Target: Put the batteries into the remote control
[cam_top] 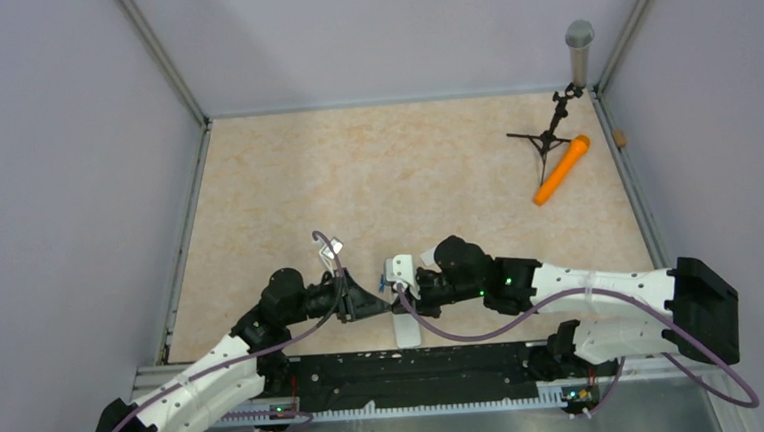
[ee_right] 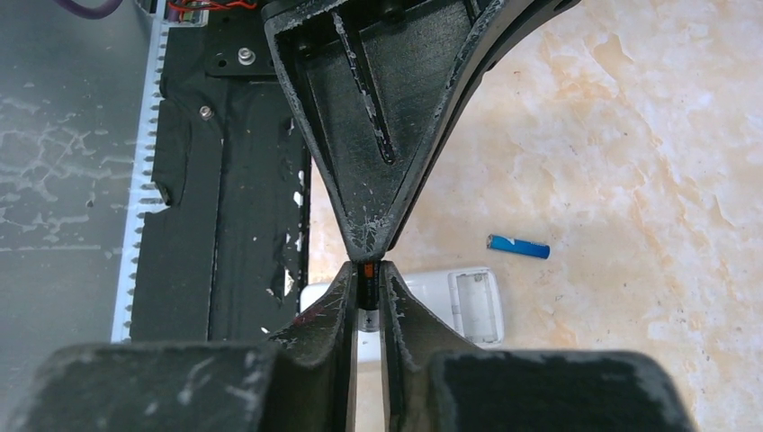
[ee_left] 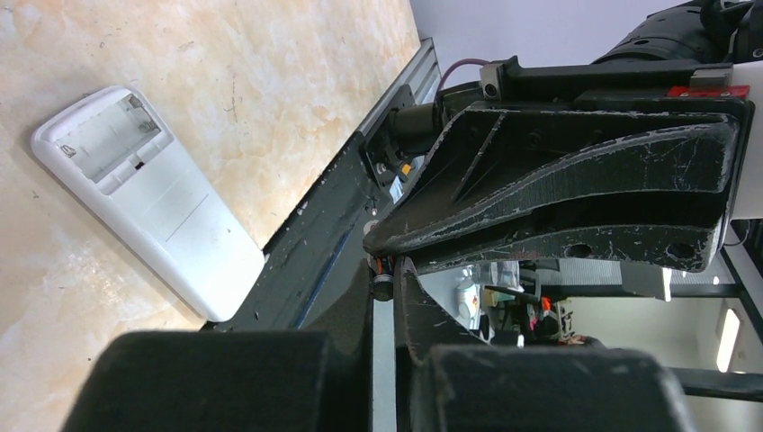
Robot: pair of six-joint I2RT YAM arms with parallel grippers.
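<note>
On R wrist cam, not L's, blue battery [ee_right: 518,246] near remote [ee_right: 443,297], R tool [ee_right: 366,272] grasping dark battery [ee_right: 366,293], L tool [ee_right: 369,243] clenched

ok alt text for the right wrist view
The right gripper pinches a dark battery between its fingertips, with the left gripper pointing tip-to-tip at it. The white remote control lies back up, battery bay open, and a blue battery rests on the table.

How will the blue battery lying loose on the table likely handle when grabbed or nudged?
The blue battery is a thin cylinder lying on its side on the smooth table, so a nudge would probably roll it. It looks rigid, yet so slim that off-centre jaws might let it slip.
</note>
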